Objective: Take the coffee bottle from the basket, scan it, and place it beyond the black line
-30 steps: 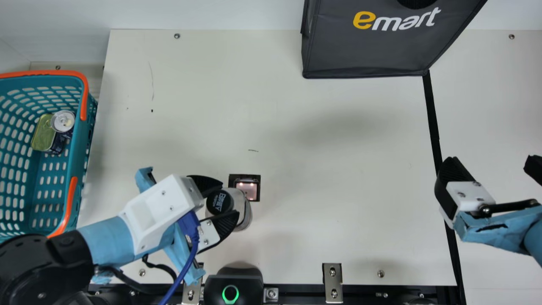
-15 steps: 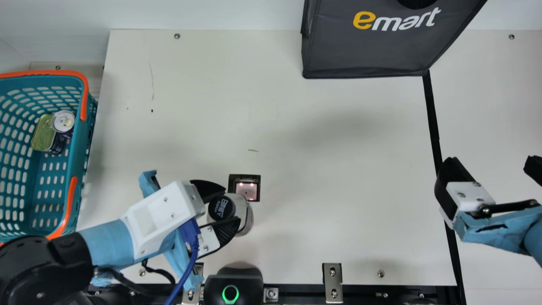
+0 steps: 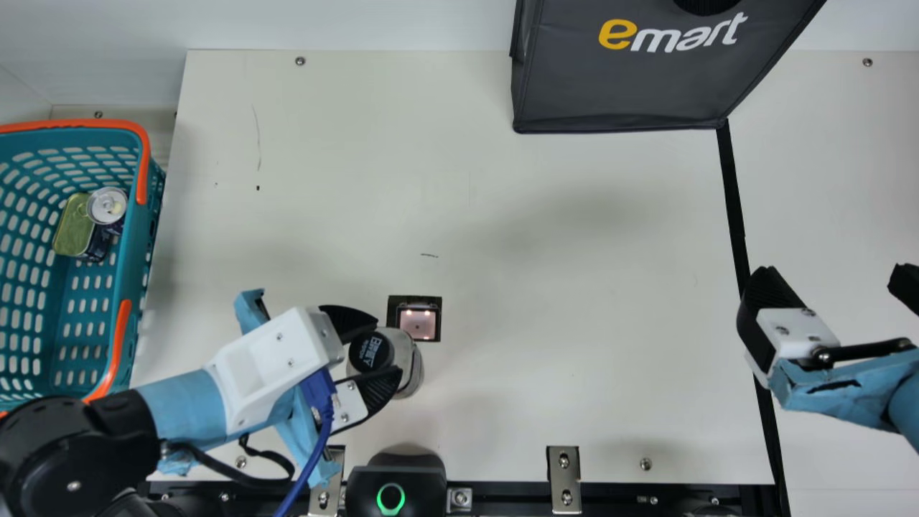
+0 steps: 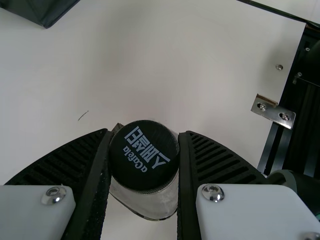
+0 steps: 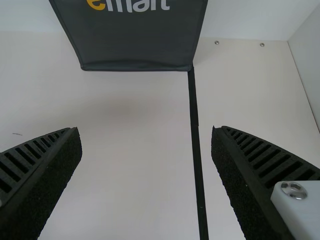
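A cream worktop (image 3: 574,251) fills most of the main view. At its upper right sits a dark grey shopping bag (image 3: 632,93); the left wrist view catches just a corner of it, upper left, while the right wrist view has its front and lower edge at the top. A teal basket (image 3: 133,244) with orange handles stands at the left of the frame.

The left hand (image 3: 388,345), lower left of centre, is clamped on the coffee bottle. The right hand (image 3: 830,271), at the right edge, has its fingers wide apart. The black line (image 3: 734,208) runs down the right side, and the right wrist view puts it between those fingers.

A black device (image 3: 395,488) with a green ring is at bottom centre. The coffee bottle (image 3: 400,345) is near the scanner window (image 3: 418,323), well left of the line; whether its base touches the worktop, I cannot tell. The left wrist view gives its black cap (image 4: 144,156) face-on, pale lettering showing. In the basket, a flat tin (image 3: 72,228) and a round can (image 3: 108,205) lie together.
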Robot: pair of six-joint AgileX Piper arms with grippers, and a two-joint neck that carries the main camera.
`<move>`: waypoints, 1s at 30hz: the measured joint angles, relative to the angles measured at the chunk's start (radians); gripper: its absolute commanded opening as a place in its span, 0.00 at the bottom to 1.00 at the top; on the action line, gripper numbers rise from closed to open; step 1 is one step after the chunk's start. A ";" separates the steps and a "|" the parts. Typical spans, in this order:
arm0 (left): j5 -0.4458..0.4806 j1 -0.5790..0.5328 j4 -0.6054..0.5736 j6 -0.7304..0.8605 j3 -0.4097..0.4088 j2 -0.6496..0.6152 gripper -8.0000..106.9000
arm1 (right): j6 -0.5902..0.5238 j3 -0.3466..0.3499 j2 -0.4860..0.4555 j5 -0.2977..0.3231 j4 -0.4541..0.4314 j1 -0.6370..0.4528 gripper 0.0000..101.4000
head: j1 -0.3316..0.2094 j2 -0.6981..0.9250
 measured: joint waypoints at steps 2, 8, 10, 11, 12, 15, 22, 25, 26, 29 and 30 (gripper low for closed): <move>-0.002 0.009 -0.007 0.013 -0.002 0.006 0.16 | 0.000 0.000 0.000 0.000 0.000 0.000 0.90 | 0.000 0.000; 0.005 0.027 -0.022 0.041 -0.026 0.025 0.16 | 0.000 0.000 0.000 -0.001 0.000 0.000 0.90 | 0.000 0.000; 0.010 0.034 -0.025 0.047 -0.037 0.032 0.16 | 0.000 0.000 0.000 -0.002 0.000 0.000 0.90 | 0.000 0.000; 0.012 0.038 -0.025 0.050 -0.044 0.034 0.16 | 0.000 0.000 0.000 -0.002 0.000 0.000 0.90 | 0.000 0.000; 0.014 0.041 -0.027 0.052 -0.046 0.036 0.16 | 0.000 0.000 0.000 -0.002 0.000 0.000 0.90 | 0.000 0.000; 0.022 0.050 -0.027 0.055 -0.063 0.038 0.16 | 0.000 0.000 0.000 -0.002 0.000 0.000 0.90 | 0.002 0.000; 0.032 0.061 -0.029 0.060 -0.085 0.046 0.16 | 0.000 0.000 0.000 -0.002 0.000 0.000 0.90 | 0.002 0.000; 0.032 0.065 -0.029 0.065 -0.094 0.053 0.16 | 0.000 0.000 0.000 -0.002 0.000 0.000 0.90 | 0.000 0.000; 0.029 0.067 -0.029 0.066 -0.096 0.056 0.16 | 0.000 0.000 0.000 -0.002 0.000 0.000 0.90 | 0.000 0.000; 0.023 0.068 -0.035 0.075 -0.111 0.069 0.16 | 0.000 0.000 0.000 -0.002 0.000 0.000 0.90 | 0.000 0.000; 0.019 0.069 -0.035 0.077 -0.115 0.076 0.16 | 0.000 0.000 0.000 -0.002 0.000 0.000 0.90 | 0.000 0.000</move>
